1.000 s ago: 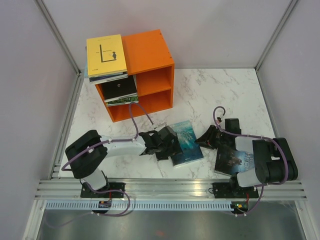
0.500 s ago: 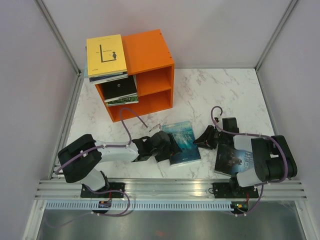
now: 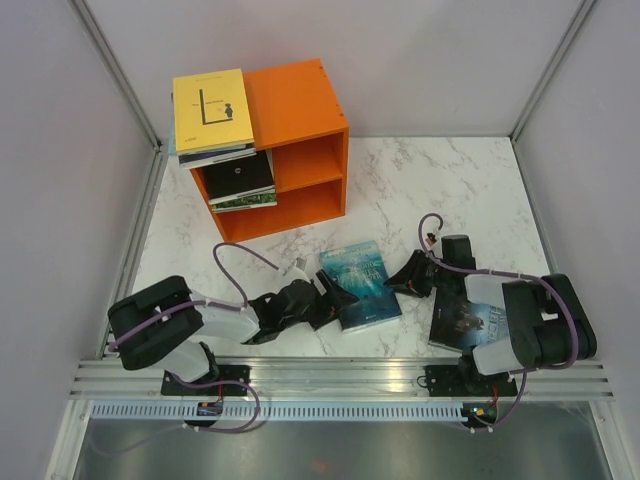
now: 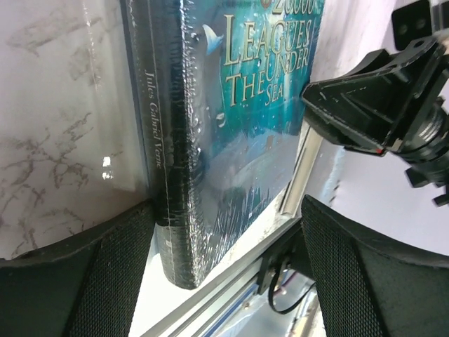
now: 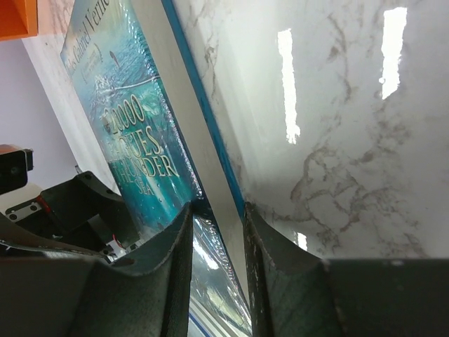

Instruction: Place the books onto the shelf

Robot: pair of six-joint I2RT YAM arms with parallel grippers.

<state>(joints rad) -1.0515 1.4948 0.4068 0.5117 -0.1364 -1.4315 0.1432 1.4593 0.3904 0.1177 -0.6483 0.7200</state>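
A teal-blue book [image 3: 360,283] titled "20,000 Leagues Under the Sea" lies on the marble table. My right gripper [image 3: 403,279] is shut on its right edge; one finger [image 5: 165,260] presses the cover [image 5: 119,133] and the other lies against the table side. My left gripper [image 3: 330,297] is open at the book's left side, and the spine's near corner [image 4: 175,239] sits between its wide-apart fingers [image 4: 84,274]. The orange shelf [image 3: 300,100] stands at the back left. A yellow book [image 3: 212,108] tops a stack on it, and a black book [image 3: 238,175] sits in the upper compartment.
A dark book [image 3: 462,322] lies under the right arm near the table's front edge. A green-edged book [image 3: 245,201] pokes out of the shelf's lower compartment. The aluminium rail [image 3: 340,375] runs along the near edge, and grey walls close in the sides.
The left arm has turned, its gripper staying at the book's left side. The teal book has shifted slightly left. The right gripper has stayed on the edge.
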